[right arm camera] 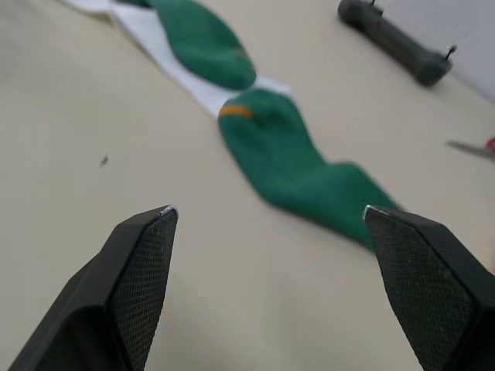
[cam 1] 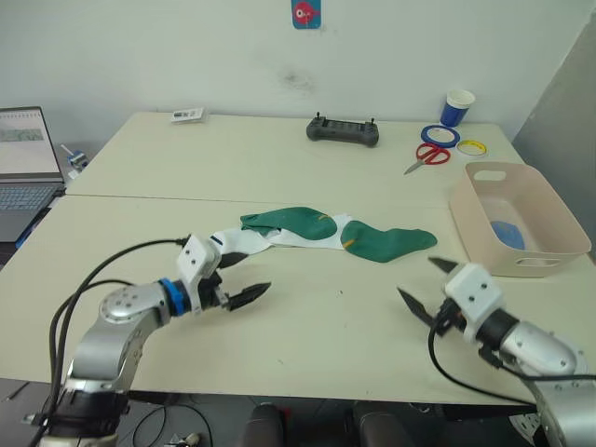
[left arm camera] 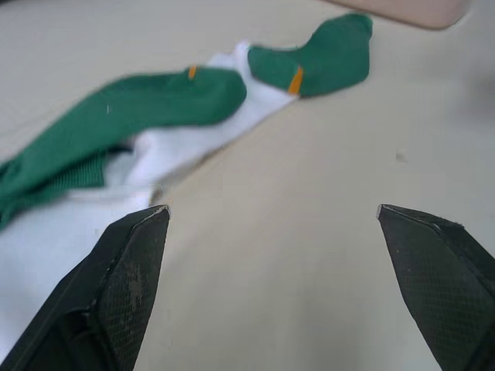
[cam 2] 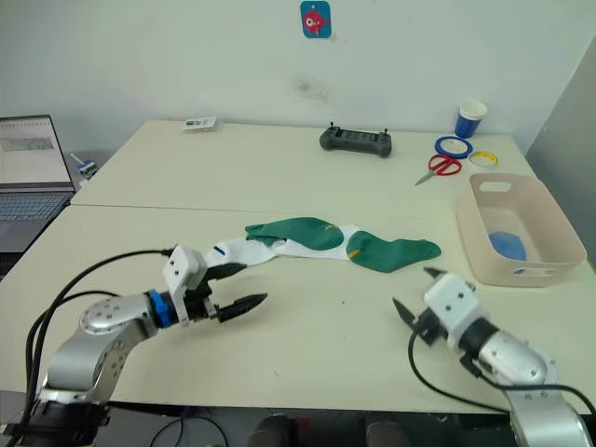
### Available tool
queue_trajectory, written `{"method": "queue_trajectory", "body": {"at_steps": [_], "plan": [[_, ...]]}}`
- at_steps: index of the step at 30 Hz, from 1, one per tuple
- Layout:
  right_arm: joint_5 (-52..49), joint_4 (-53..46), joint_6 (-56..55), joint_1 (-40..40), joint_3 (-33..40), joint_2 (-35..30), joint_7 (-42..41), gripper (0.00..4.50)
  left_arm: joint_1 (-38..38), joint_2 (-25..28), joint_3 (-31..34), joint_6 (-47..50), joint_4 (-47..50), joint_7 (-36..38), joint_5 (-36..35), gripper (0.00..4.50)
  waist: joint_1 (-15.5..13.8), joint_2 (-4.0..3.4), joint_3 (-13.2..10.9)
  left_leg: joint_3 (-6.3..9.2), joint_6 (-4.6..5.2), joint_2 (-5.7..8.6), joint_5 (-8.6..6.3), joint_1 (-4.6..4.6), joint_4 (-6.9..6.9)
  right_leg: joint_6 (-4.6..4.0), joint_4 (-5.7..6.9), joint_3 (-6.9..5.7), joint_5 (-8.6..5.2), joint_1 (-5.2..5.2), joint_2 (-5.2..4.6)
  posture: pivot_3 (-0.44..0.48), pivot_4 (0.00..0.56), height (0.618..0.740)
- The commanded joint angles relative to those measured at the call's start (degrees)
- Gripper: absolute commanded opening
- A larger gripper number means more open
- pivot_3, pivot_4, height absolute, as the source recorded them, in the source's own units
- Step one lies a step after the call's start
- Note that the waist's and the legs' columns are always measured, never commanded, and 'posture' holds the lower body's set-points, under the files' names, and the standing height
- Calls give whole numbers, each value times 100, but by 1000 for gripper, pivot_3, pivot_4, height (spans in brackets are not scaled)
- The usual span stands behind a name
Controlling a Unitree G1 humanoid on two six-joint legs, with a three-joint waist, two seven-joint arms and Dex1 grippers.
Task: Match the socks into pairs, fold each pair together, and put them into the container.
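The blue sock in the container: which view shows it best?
The left eye view: it looks down into the container, where the blue sock lies on the floor by the near wall. The right eye view gives nearly the same sight. The left wrist view catches a sliver of the container's wall.

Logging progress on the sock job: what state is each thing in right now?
Left gripper: open, holding nothing.
Right gripper: open, holding nothing.
Green socks: flat on the table, unfolded, lying over the white socks.
White socks: spread flat under the green ones, unfolded.
Container: upright, something blue inside.
Laptop: lid open.
Scissors: closed.
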State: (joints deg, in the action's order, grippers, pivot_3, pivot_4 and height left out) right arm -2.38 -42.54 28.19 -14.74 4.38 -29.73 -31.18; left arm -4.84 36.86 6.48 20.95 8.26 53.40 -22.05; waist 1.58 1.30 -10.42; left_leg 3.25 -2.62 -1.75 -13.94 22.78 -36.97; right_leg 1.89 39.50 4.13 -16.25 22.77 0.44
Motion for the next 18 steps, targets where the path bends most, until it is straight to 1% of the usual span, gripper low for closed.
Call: {"method": "queue_trajectory", "body": {"at_steps": [1,2,3,6,9,10,12,14,18], "plan": [[-63,-170,-257,-482,104,175,162,4494,160,132,201,-214,32,15,18,4500,5,0,0,2,0,-1,0,-11,0,-9,0,-3,-5,-13,0,0,150,740],[-79,-207,-290,-570,110,196,164,4494,157,133,196,-242,18,5,24,4500,11,0,0,0,0,-2,0,-18,1,-30,0,-1,-16,-16,0,0,150,740],[-97,-254,-297,-587,94,215,174,4494,68,105,163,-217,11,-36,14,4500,14,0,0,-1,0,-2,0,-24,1,-34,0,1,-16,-21,0,0,150,740],[-135,-334,-277,-537,40,207,196,4494,-255,-8,28,-117,-9,-155,-13,4500,20,1,0,-2,-1,-3,-1,-48,1,-35,-8,1,-16,-46,0,0,150,740],[-167,-400,-202,-436,12,180,195,4494,-658,-192,-206,74,15,-273,-8,4500,20,2,1,-1,-1,-2,-1,-45,4,-34,-17,-1,-16,-48,1,0,150,740],[-174,-421,-166,-392,7,182,203,4494,-824,-304,-333,179,28,-333,-7,4500,19,2,1,-1,-1,-2,-1,-44,5,-31,-22,-1,-14,-48,3,0,150,740],[-158,-440,-110,-281,-28,206,253,4494,-1175,-550,-653,374,-1,-503,103,4500,18,2,1,1,0,-1,-1,-39,10,8,-38,-4,8,-51,4,0,150,740],[-124,-447,-52,-181,-91,228,311,4494,-1451,-765,-879,510,-87,-651,214,4500,14,3,1,6,0,0,-1,-26,8,18,-48,-6,14,-50,5,0,150,740],[-98,-567,197,85,-372,222,395,4494,-2389,-1553,-1482,1025,-665,-976,353,4500,6,5,0,7,0,4,-1,-22,3,26,-51,-6,18,-49,5,0,150,740]]}}
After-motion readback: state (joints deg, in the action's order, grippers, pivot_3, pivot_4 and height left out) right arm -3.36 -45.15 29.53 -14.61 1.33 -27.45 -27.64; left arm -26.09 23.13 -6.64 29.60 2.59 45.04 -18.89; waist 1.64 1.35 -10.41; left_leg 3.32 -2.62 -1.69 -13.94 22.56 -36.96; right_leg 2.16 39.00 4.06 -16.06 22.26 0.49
